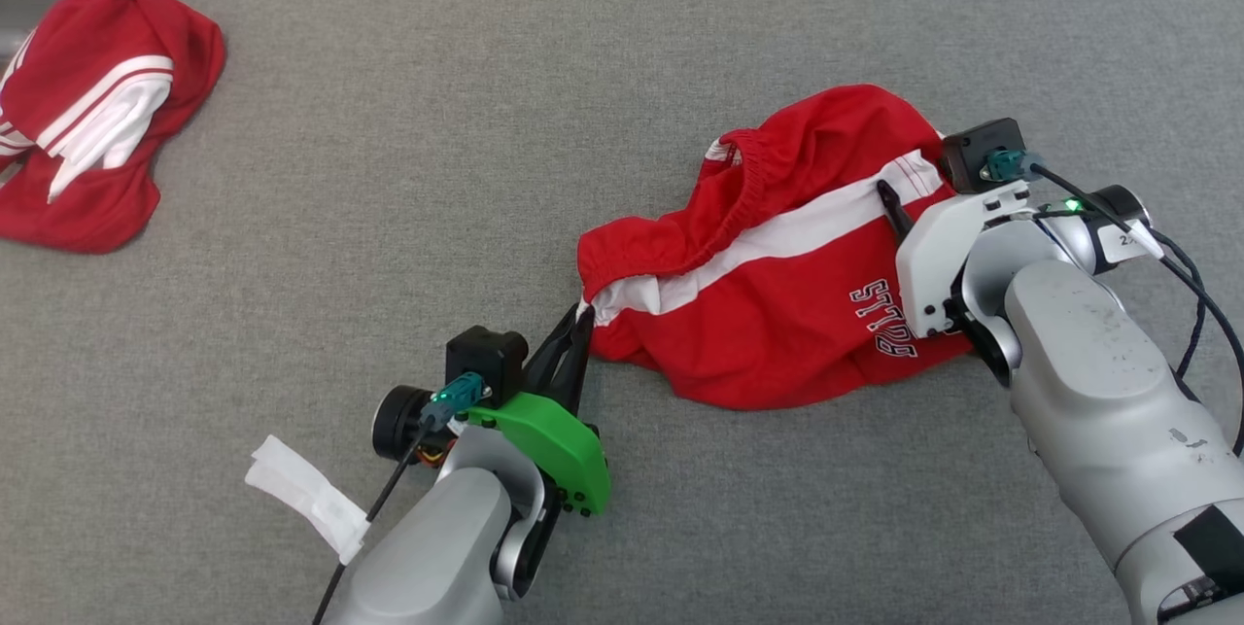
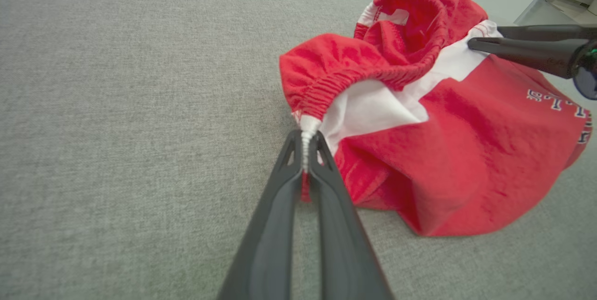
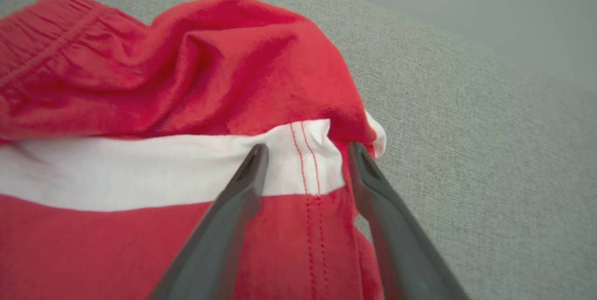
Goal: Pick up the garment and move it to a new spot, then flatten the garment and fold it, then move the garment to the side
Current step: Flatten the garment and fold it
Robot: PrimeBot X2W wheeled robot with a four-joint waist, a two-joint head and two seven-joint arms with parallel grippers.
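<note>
Shorts (image 1: 777, 295), frame centre: light, limp, bunched. Left pincer (image 2: 305, 143) clamped on waistband corner (image 2: 308, 125); right pincer (image 3: 308, 150) open astride hem stripe (image 3: 303, 169), likely second hold for spreading.

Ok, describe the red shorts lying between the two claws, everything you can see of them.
The red shorts look like thin woven cloth, with a gathered elastic waistband, a broad white side stripe and white lettering. They lie crumpled on the grey fabric surface. The left claw is shut on a waistband corner; the right claw stands open astride the stripe's stitched hem.
</note>
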